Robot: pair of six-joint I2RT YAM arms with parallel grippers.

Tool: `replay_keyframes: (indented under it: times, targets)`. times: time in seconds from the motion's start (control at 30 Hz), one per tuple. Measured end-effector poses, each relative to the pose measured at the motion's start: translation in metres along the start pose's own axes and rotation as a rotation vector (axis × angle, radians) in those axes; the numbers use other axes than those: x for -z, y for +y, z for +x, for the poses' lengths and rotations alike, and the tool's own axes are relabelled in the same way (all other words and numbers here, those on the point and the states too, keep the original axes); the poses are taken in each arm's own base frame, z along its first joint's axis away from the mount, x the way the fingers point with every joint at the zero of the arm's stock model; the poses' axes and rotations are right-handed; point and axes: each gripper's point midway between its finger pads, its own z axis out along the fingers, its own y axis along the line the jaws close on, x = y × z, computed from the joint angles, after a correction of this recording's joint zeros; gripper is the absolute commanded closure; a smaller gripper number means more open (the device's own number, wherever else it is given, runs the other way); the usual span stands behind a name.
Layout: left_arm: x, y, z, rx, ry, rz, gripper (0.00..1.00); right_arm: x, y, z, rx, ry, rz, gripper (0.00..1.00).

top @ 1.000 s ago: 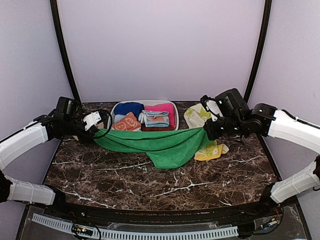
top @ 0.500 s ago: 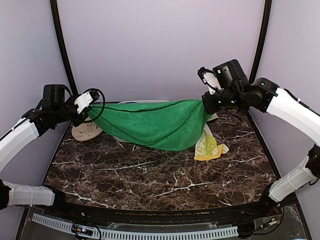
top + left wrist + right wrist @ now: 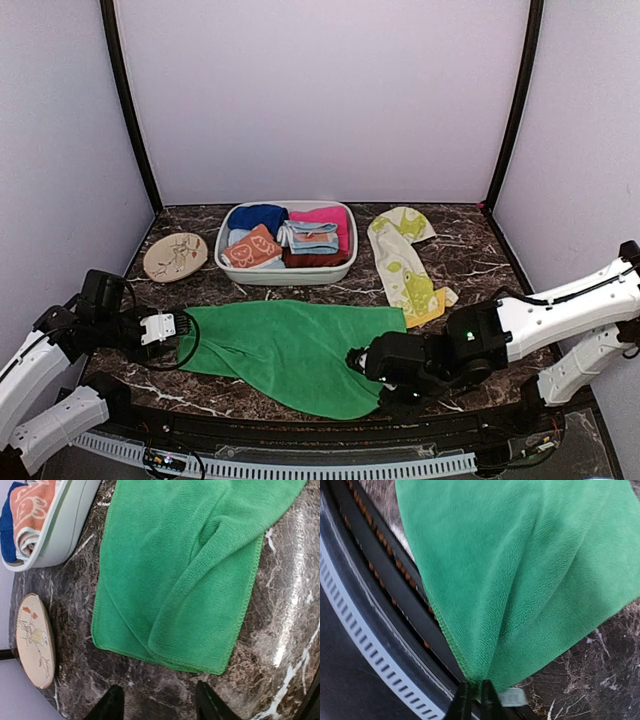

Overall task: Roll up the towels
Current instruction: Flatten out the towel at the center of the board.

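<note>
The plain green towel (image 3: 285,348) lies spread, with folds, on the near half of the table. My left gripper (image 3: 183,338) is at the towel's left end, open. In the left wrist view its fingers (image 3: 111,706) stand apart just short of the green towel's (image 3: 185,575) hem, with bare marble between them. My right gripper (image 3: 366,362) is shut on the towel's near right corner. The right wrist view shows that gripper (image 3: 475,700) pinching the green towel (image 3: 530,575) at the table's front edge. The cream towel with yellow-green shapes (image 3: 402,264) lies flat at the back right.
A white basin (image 3: 285,277) of folded blue, orange, pink and pale cloths stands at the back centre; its wall (image 3: 65,525) shows in the left wrist view. A round wooden disc (image 3: 175,255) lies left of it. The black rail (image 3: 380,580) runs along the table's front.
Both arms came down and forward from the back, laying the stretched green towel on the near table. The left gripper opened and let go; the right still grips its corner.
</note>
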Motion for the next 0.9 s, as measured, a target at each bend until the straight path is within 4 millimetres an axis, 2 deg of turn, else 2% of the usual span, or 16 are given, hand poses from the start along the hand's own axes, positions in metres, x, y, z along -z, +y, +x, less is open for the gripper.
replay_keyframes:
  times: [0.03, 0.07, 0.13, 0.17, 0.2, 0.3, 0.4, 0.47, 0.53, 0.6, 0.77, 0.83, 0.9]
  targets:
    - [0.001, -0.002, 0.001, -0.008, 0.004, 0.011, 0.40, -0.006, 0.004, 0.010, -0.004, 0.033, -0.009, 0.60]
    - [0.001, -0.005, 0.002, -0.011, 0.011, 0.029, 0.35, -0.009, 0.005, 0.017, -0.018, 0.058, -0.014, 0.52]
    - [0.003, -0.008, 0.002, 0.000, 0.026, 0.070, 0.35, -0.010, 0.003, 0.019, -0.052, 0.072, -0.023, 0.42]
    - [0.004, -0.005, -0.001, 0.014, 0.030, 0.084, 0.36, -0.008, 0.001, 0.014, -0.072, 0.063, -0.033, 0.41]
    - [0.004, -0.001, -0.004, 0.026, 0.033, 0.093, 0.37, -0.005, -0.003, 0.009, -0.097, 0.052, -0.041, 0.41]
    - [-0.002, 0.017, -0.012, 0.084, 0.046, 0.102, 0.44, 0.015, -0.035, -0.027, -0.202, -0.039, -0.056, 0.54]
    - [-0.022, 0.039, -0.013, 0.158, 0.082, 0.094, 0.51, 0.041, -0.089, -0.072, -0.332, -0.191, -0.031, 0.58]
    - [-0.043, 0.048, -0.004, 0.220, 0.134, 0.104, 0.52, 0.047, -0.125, -0.089, -0.395, -0.253, 0.008, 0.60]
    - [-0.063, 0.053, 0.010, 0.284, 0.192, 0.111, 0.52, 0.039, -0.161, -0.096, -0.458, -0.267, 0.057, 0.60]
    - [-0.077, 0.055, 0.024, 0.341, 0.241, 0.117, 0.52, 0.022, -0.183, -0.095, -0.495, -0.243, 0.086, 0.60]
    - [-0.092, 0.076, 0.040, 0.432, 0.265, 0.060, 0.52, -0.031, -0.216, -0.076, -0.572, -0.142, 0.110, 0.61]
    - [-0.094, 0.079, 0.040, 0.441, 0.263, 0.051, 0.52, -0.045, -0.231, -0.064, -0.624, -0.124, 0.114, 0.62]
    - [-0.100, 0.084, 0.041, 0.455, 0.259, 0.040, 0.52, -0.050, -0.245, -0.056, -0.678, -0.126, 0.120, 0.63]
